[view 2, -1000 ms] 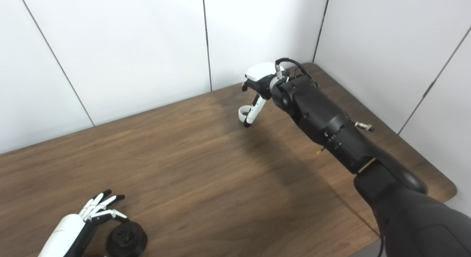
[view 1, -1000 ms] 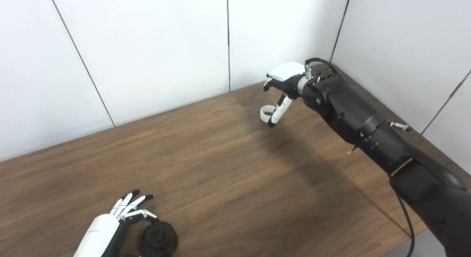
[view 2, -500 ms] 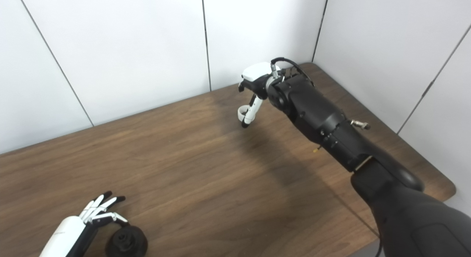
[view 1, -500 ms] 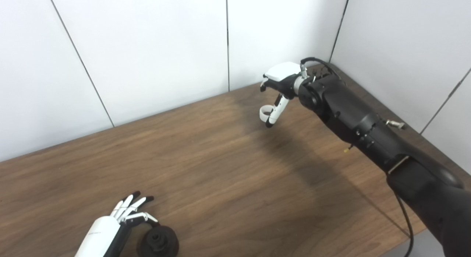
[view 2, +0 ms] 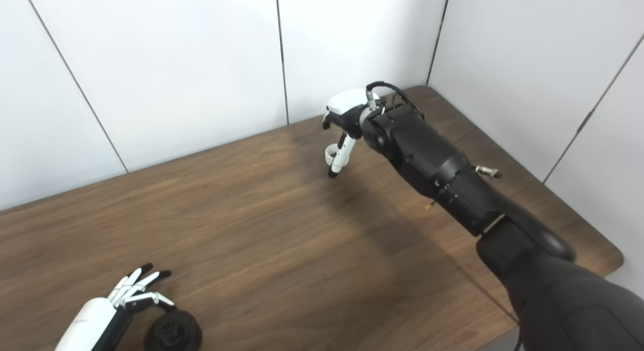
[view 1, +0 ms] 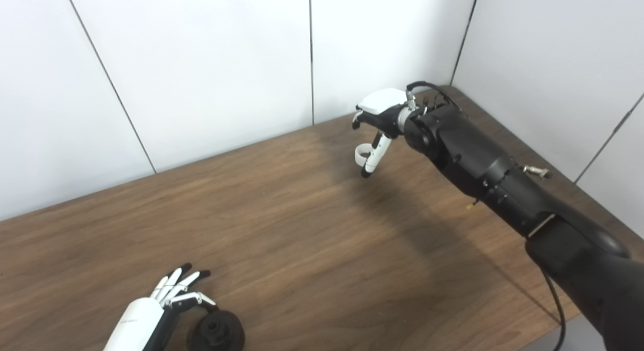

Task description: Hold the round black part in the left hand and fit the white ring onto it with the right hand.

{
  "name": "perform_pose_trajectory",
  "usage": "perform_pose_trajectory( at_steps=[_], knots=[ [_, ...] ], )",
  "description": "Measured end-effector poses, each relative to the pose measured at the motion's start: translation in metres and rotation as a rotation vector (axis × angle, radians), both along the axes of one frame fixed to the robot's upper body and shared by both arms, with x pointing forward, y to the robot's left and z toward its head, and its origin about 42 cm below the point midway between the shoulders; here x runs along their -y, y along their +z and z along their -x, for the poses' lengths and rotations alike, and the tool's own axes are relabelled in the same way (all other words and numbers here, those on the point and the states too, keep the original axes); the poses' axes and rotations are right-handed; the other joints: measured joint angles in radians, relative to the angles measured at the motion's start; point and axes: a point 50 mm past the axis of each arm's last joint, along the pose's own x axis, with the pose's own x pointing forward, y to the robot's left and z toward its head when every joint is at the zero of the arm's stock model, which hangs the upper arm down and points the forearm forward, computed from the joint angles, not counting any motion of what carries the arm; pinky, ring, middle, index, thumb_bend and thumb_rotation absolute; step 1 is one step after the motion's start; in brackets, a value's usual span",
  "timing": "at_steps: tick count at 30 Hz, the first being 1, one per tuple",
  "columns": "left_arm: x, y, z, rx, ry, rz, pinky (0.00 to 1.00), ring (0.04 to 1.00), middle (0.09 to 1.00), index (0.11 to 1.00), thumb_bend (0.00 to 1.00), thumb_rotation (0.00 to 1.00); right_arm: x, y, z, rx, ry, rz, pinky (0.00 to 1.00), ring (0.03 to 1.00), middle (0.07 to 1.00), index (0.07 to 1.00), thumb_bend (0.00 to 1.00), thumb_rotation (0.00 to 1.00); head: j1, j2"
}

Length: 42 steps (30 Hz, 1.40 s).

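The round black part [view 1: 216,332] lies on the wooden table [view 1: 302,230] at the near left, cut by the picture's bottom edge. My left hand [view 1: 163,303] rests just left of it, fingers spread and pointing away, the thumb reaching to the part's rim without closing on it. Far across the table, near the back wall, my right hand [view 1: 378,123] hangs above the surface. Its thumb points down beside the small white ring [view 1: 360,155], not gripping it. The ring is on the table.
White wall panels [view 1: 211,69] close the table at the back and on the right, meeting in a corner behind the right arm. The table's rounded right corner [view 2: 611,258] shows. A thin black cable [view 1: 556,300] runs along the right forearm.
My right hand has drifted a little to the left. The left hand and the black part stay where they were.
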Motion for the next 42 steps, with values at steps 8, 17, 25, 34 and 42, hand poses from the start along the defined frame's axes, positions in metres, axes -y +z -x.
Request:
perform_pose_trajectory(
  at_steps=[8, 17, 25, 34, 42],
  knots=[
    [-0.001, 0.0, 0.001, 0.005, -0.005, 0.004, 1.0, 0.994, 0.908, 0.48, 0.52, 0.05, 0.001, -0.003, 0.001, -0.007, -0.001, -0.002, 0.96, 1.0, 1.0, 0.84, 0.99, 0.53, -0.002, 0.005],
    [-0.001, 0.0, 0.002, 0.006, -0.005, 0.004, 1.0, 0.999, 0.911, 0.48, 0.52, 0.05, 0.002, -0.007, 0.003, -0.017, -0.004, -0.005, 0.95, 1.0, 1.0, 0.842, 1.0, 0.55, 0.001, 0.003],
    [-0.002, 0.0, 0.002, 0.005, -0.001, 0.004, 1.0, 0.991, 0.906, 0.48, 0.52, 0.05, 0.003, -0.008, 0.004, -0.02, -0.006, -0.006, 0.96, 1.0, 1.0, 0.847, 1.0, 0.54, 0.002, 0.003],
    [-0.003, -0.001, 0.002, 0.003, 0.003, 0.004, 1.0, 0.994, 0.905, 0.48, 0.52, 0.05, 0.005, -0.011, 0.006, -0.027, -0.012, -0.005, 0.96, 1.0, 1.0, 0.845, 0.98, 0.53, -0.002, 0.005],
    [-0.004, -0.001, 0.003, 0.004, 0.004, 0.005, 1.0, 0.991, 0.904, 0.48, 0.52, 0.05, 0.006, -0.011, 0.006, -0.026, -0.014, -0.005, 0.96, 1.0, 1.0, 0.845, 0.99, 0.53, -0.003, 0.011]
  ],
)
